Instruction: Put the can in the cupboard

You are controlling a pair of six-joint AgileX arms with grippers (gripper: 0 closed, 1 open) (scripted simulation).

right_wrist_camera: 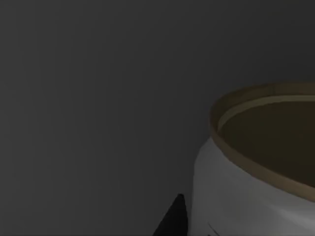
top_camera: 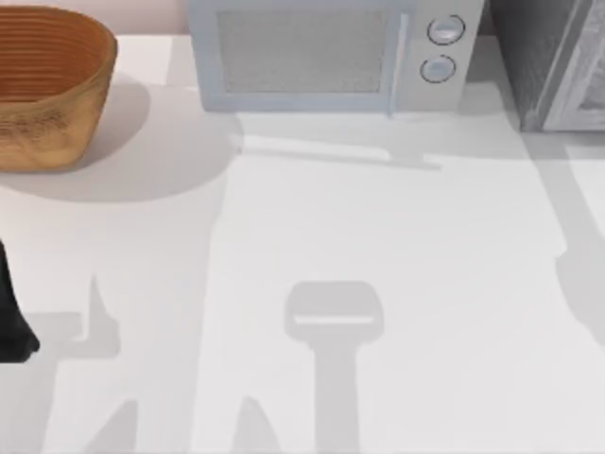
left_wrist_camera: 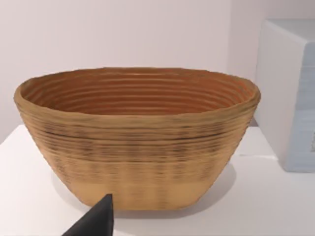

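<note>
— Up at the far right corner of the tabletop (top_camera: 397, 246), from above, we have the cupboard (top_camera: 553, 61), dark and speckled with its paler door panel. Just left of it stands the microwave (top_camera: 331, 52), two round knobs on its right side. What do we see of the arms?

— Only a dark piece of our left arm (top_camera: 11, 317) at the left edge, near the front. The basket (top_camera: 47, 85) sits in the far left corner, well apart from the cupboard.

— And the can?

— Our right wrist camera has it: the can (right_wrist_camera: 231, 191), white-walled with a dull gold rim, close up against a dark grey surface all round it. That view is dim. We cannot say from it whether the can stands on anything.

— Is our right hand clenched on it?

— One dark fingertip (right_wrist_camera: 172, 221) shows just beside the can's wall. Whether it touches, or whether the hand grips or has let go, we cannot tell.

— The left hand?

— Its wrist camera faces the basket (left_wrist_camera: 138, 137) square on, ribbed and brown, with the microwave's pale side (left_wrist_camera: 290, 98) off at one edge. One dark fingertip (left_wrist_camera: 98, 221) pokes into the frame in front of the basket, apart from it. Clenched or released, we cannot tell there either.
</note>
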